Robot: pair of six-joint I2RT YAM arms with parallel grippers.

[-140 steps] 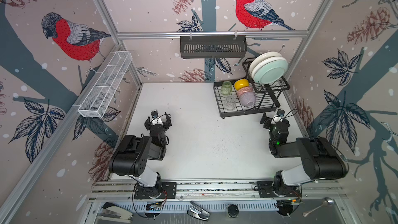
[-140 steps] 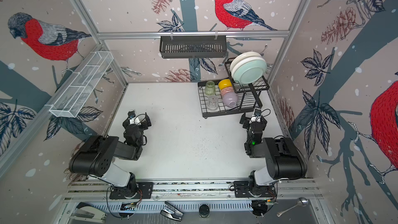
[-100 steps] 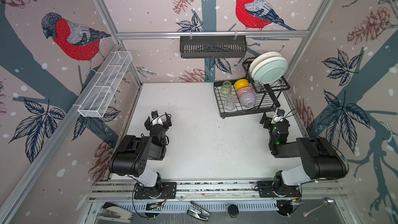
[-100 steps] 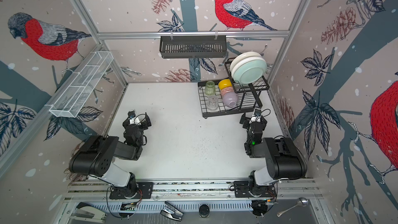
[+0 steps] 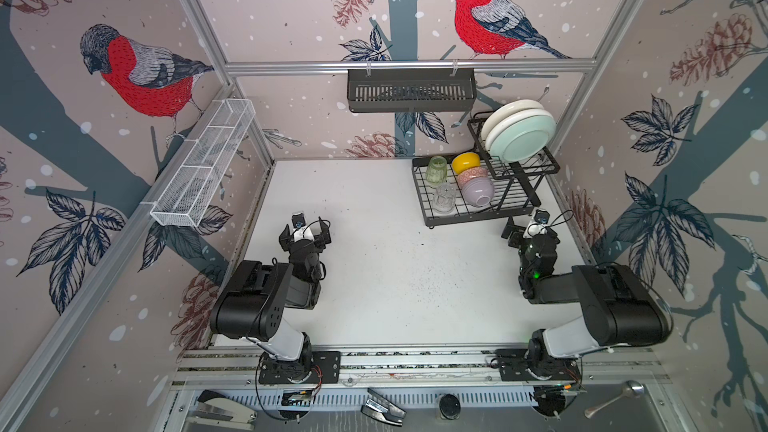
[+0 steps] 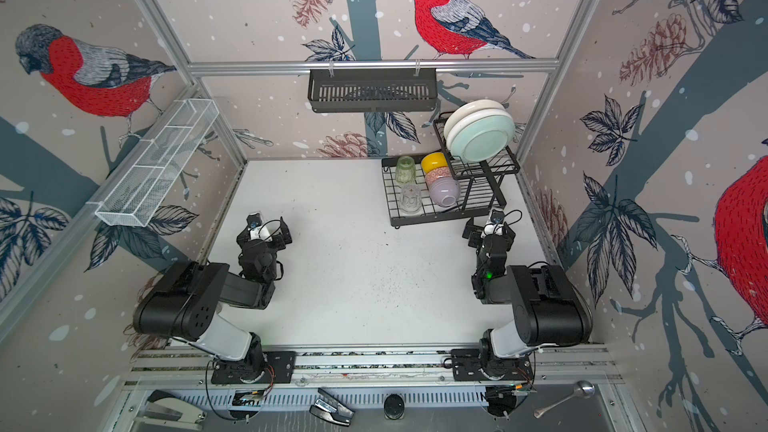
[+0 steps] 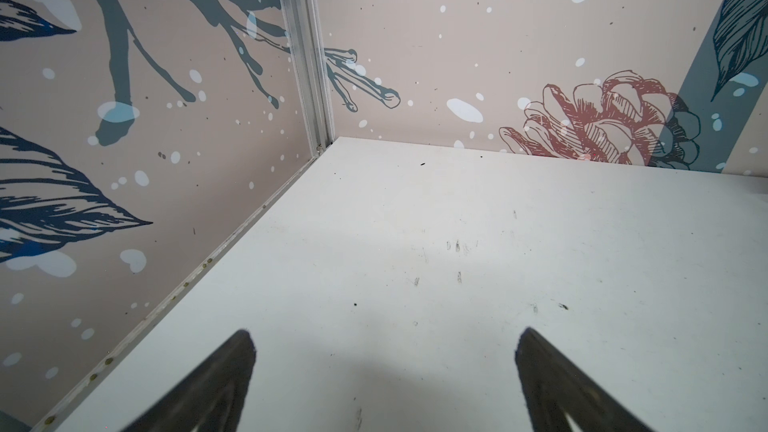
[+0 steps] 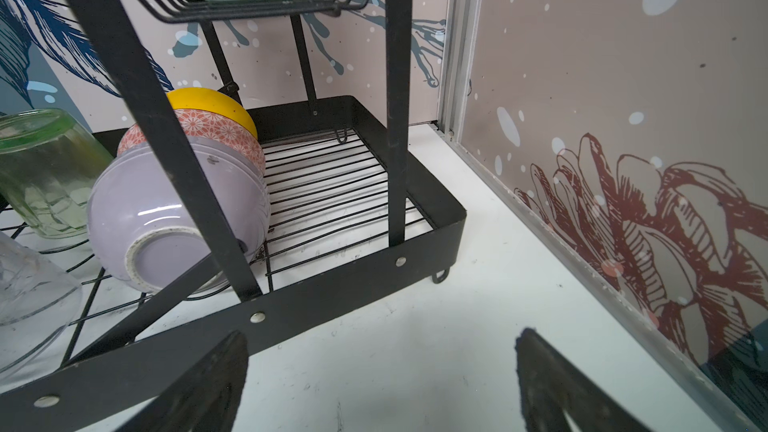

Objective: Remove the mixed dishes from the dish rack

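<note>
The dish rack (image 5: pixel 420 195) stands at the back right of the white table, seen in both top views. On its flat tray a pale-green tumbler (image 5: pixel 436 170) and a clear tumbler (image 5: pixel 444 198) stand upside down beside nested yellow (image 5: pixel 465 162), pink-patterned (image 5: pixel 471 176) and lilac (image 5: pixel 478 193) bowls lying on their sides. Cream plates (image 5: pixel 505 112) and a mint plate (image 5: pixel 525 139) stand in the raised basket. My right gripper (image 5: pixel 525 224) is open and empty just in front of the rack's near right corner (image 8: pixel 332 284), with the lilac bowl (image 8: pixel 166 218) close ahead. My left gripper (image 5: pixel 306 229) is open and empty over bare table (image 7: pixel 384 336).
A black slotted basket (image 5: pixel 409 91) hangs on the back rail, and a white mesh trough (image 5: pixel 203 164) hangs on the left wall. The right wall (image 8: pixel 623 118) runs close beside the rack. Staplers (image 5: pixel 224 409) and a spoon (image 5: pixel 615 398) lie on the front ledge.
</note>
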